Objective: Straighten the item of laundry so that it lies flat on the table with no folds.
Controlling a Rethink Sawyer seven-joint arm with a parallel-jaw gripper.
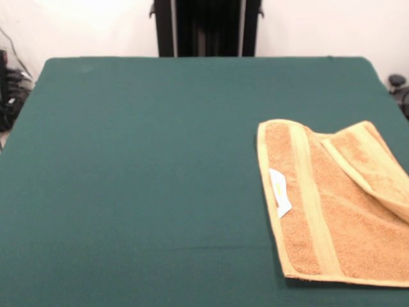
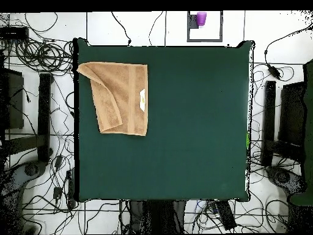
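Note:
The orange-tan towel (image 1: 339, 204) lies on the dark green table (image 1: 147, 166) at the right side of the front view, running off the picture's right edge. Its far right corner is folded over onto the rest, showing a paler hem. A pale woven band runs down it and a small white label (image 1: 279, 192) sits near its left hem. In the overhead view the towel (image 2: 119, 98) lies at the table's (image 2: 195, 134) upper left corner, with its left part folded over. The gripper shows in neither view.
The robot's black pedestal (image 1: 206, 27) stands at the table's far edge. Cables and dark equipment (image 2: 36, 110) lie on the floor around the table. A purple object (image 2: 201, 18) sits on the floor beyond the table.

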